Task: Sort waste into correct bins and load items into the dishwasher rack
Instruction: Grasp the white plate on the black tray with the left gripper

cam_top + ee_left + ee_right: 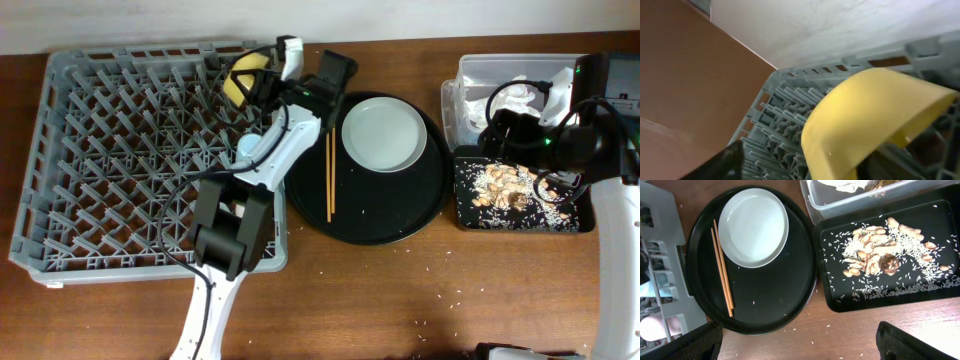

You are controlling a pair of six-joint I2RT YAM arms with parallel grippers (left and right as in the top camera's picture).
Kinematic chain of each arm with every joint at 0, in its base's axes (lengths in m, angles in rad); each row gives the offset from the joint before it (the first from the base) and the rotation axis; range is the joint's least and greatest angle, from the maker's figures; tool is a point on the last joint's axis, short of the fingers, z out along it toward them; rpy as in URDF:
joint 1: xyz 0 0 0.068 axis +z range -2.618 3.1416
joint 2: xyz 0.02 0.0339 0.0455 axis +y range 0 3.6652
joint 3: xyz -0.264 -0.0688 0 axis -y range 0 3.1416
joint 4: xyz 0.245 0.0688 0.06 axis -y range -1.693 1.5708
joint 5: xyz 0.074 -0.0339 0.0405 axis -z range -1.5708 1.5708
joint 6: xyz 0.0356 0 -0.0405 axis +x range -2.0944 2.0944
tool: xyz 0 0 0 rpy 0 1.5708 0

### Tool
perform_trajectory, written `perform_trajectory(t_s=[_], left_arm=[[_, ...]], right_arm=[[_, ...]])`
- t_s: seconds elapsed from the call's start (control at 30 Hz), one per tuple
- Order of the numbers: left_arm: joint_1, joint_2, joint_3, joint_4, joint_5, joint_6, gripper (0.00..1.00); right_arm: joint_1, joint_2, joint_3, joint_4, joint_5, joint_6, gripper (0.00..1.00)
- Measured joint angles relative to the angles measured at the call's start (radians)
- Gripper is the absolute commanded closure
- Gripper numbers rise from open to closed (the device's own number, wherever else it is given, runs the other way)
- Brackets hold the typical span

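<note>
1. Overhead: the left arm reaches from the near table edge across the dishwasher rack point(110, 150). The left gripper point(258, 85) lets go of the yellow bowl point(238, 80) on edge at the rack's far right corner. The right arm bends in from the right. The right gripper point(495, 132) hangs between the clear tub point(470, 75) and the black rectangular tray point(470, 215).
2. Left wrist: the bowl is just ahead of the fingers, above the rack pegs. Brown table point(685, 90) and white wall point(840, 25) lie beyond.
3. Right wrist: the fingers point(690, 342) are spread wide and empty. Food scraps point(880, 255) lie ahead-right of them, and the plate point(754, 227) and chopsticks point(722, 270) ahead-left.
</note>
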Motion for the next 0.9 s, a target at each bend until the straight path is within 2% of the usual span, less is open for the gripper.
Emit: perform_trajectory(t_s=[0.03, 0.13, 0.23, 0.3, 0.37, 0.47, 0.57, 0.63, 0.67, 0.73, 0.77, 0.8, 0.9], left_arm=[[-0.006, 0.001, 0.000, 0.008, 0.001, -0.002, 0.08], [-0.019, 0.002, 0.014, 0.019, 0.027, 0.030, 0.04], [-0.039, 0.003, 0.100, 0.012, 0.087, 0.077, 0.02], [-0.062, 0.003, 0.193, -0.072, 0.169, 0.108, 0.02], [-0.092, 0.004, 0.305, -0.241, 0.334, 0.117, 0.01], [-0.152, 0.003, 0.438, -0.474, 0.729, 0.053, 0.01], [-0.176, 0.005, 0.446, -0.578, 1.046, -0.079, 0.10], [-0.150, 0.006, 0.446, -0.597, 1.204, -0.174, 0.11], [-0.138, 0.007, 0.446, -0.599, 1.235, -0.202, 0.18], [-0.109, 0.024, 0.446, -0.604, 1.293, -0.281, 0.23], [-0.101, 0.045, 0.447, -0.604, 1.307, -0.316, 0.39], [-0.101, 0.073, 0.448, -0.603, 1.315, -0.348, 0.45], [-0.100, 0.175, 0.448, -0.603, 1.336, -0.436, 0.46]], right_arm=[[0.000, 0.000, 0.000, 0.000, 0.000, 0.000, 0.02], [0.000, 0.000, 0.000, 0.000, 0.000, 0.000, 0.02], [0.000, 0.000, 0.000, 0.000, 0.000, 0.000, 0.01], [0.000, 0.000, 0.000, -0.001, 0.000, 0.000, 0.01], [0.000, 0.000, 0.000, 0.000, 0.000, 0.000, 0.02], [0.000, 0.000, 0.000, 0.000, 0.000, 0.000, 0.02], [0.000, 0.000, 0.000, 0.000, 0.000, 0.001, 0.02], [0.000, 0.000, 0.000, 0.000, 0.000, 0.000, 0.02], [0.000, 0.000, 0.000, 0.000, 0.000, 0.000, 0.01], [0.000, 0.000, 0.000, 0.000, 0.000, 0.000, 0.02], [0.000, 0.000, 0.000, -0.001, 0.000, 0.000, 0.02], [0.000, 0.000, 0.000, -0.001, 0.000, 0.000, 0.02], [0.000, 0.000, 0.000, 0.000, 0.000, 0.000, 0.02]])
